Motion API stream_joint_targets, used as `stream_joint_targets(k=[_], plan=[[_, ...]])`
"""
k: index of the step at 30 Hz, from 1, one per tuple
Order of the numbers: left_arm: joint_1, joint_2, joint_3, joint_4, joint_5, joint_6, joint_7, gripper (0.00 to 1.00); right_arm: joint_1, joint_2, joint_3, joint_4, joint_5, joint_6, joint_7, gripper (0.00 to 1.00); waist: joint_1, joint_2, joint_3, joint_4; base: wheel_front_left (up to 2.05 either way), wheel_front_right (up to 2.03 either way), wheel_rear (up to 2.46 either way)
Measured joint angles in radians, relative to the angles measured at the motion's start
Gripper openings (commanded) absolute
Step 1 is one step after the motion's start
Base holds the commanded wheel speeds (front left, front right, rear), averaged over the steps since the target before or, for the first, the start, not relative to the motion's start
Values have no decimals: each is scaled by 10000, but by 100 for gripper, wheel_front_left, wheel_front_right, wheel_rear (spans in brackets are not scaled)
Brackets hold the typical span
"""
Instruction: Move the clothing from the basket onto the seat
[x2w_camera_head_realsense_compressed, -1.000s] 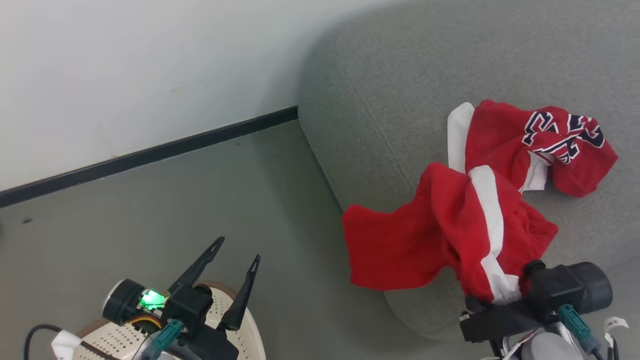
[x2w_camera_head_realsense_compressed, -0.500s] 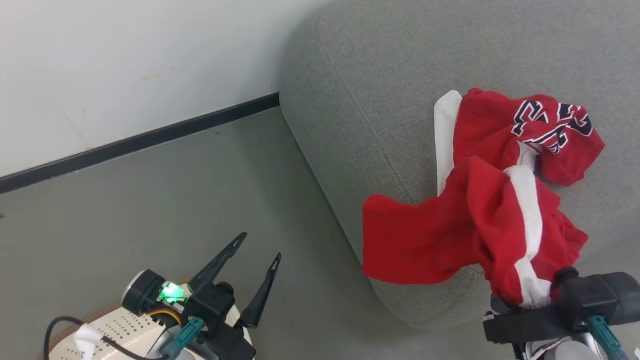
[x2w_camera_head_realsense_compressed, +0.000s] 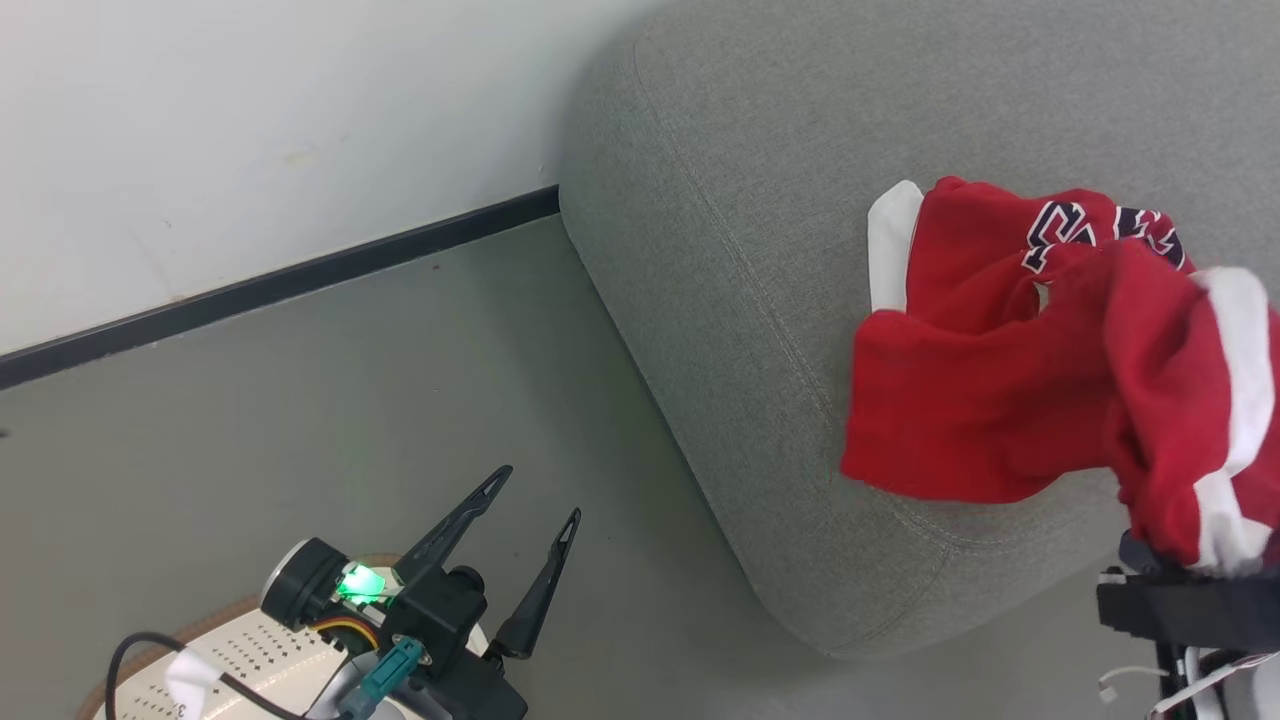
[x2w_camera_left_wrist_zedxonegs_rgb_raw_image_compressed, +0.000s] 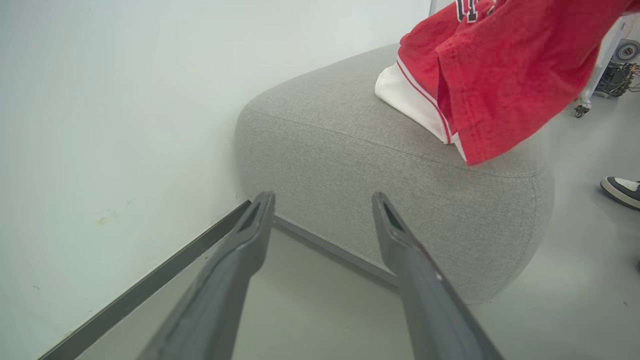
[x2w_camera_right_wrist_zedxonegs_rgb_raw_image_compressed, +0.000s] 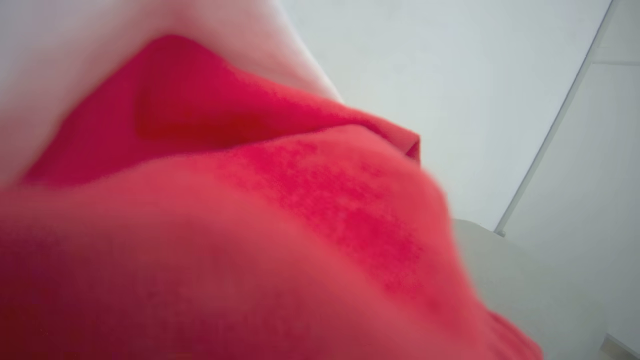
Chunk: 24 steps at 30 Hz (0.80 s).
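A piece of red clothing (x2w_camera_head_realsense_compressed: 1000, 430) with a white stripe hangs over the front of the grey seat (x2w_camera_head_realsense_compressed: 760, 250), bunched at my right gripper (x2w_camera_head_realsense_compressed: 1180, 600), which is shut on it at the right edge. That cloth (x2w_camera_right_wrist_zedxonegs_rgb_raw_image_compressed: 260, 235) covers the fingers in the right wrist view. A second red garment (x2w_camera_head_realsense_compressed: 980, 240) with navy lettering lies on the seat behind it. Low on the left, my left gripper (x2w_camera_head_realsense_compressed: 537, 493) stands open and holds nothing, just above the cream basket (x2w_camera_head_realsense_compressed: 240, 655). Its two fingers (x2w_camera_left_wrist_zedxonegs_rgb_raw_image_compressed: 260, 220) point at the seat's corner (x2w_camera_left_wrist_zedxonegs_rgb_raw_image_compressed: 390, 165).
A white wall with a dark skirting strip (x2w_camera_head_realsense_compressed: 280, 285) runs behind the grey floor (x2w_camera_head_realsense_compressed: 350, 420). A person's shoe (x2w_camera_left_wrist_zedxonegs_rgb_raw_image_compressed: 622, 191) rests on the floor right of the seat, and a wheeled stand (x2w_camera_left_wrist_zedxonegs_rgb_raw_image_compressed: 580, 110) is farther back.
My right gripper has carried the held clothing to the right and up, so its hanging end now drapes over the seat instead of off the front corner. The left gripper stays open.
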Motion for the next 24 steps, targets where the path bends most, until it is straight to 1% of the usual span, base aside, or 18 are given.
stream_joint_targets(k=[2,8,12,14,17,19,24], plan=[[4,-4,2,4,10,-2,0,100,-195,-209,-343,-309,46,0,0,0,0,0,-13,29,0,0,0],[14,-113,-38,29,44,-88,0,100,-459,-654,-1087,-619,278,17,0,0,0,0,-59,151,0,0,0],[47,-121,0,23,63,-88,0,100,-804,-991,-1546,-525,558,203,0,0,0,0,-85,229,0,0,0],[79,-123,2,10,67,-88,0,100,-935,-1122,-1770,-514,752,244,0,0,0,0,-83,253,0,0,0],[141,-69,29,-23,71,-88,0,100,-1105,-1256,-2034,-362,928,384,0,0,0,0,-38,271,0,0,0],[189,23,65,-33,86,-88,0,100,-1274,-1264,-2188,-196,1097,407,-2,0,0,0,-3,271,0,0,0],[331,311,146,-111,117,-90,0,100,-1825,-1289,-2382,506,1593,663,0,0,0,0,129,247,0,0,0]])
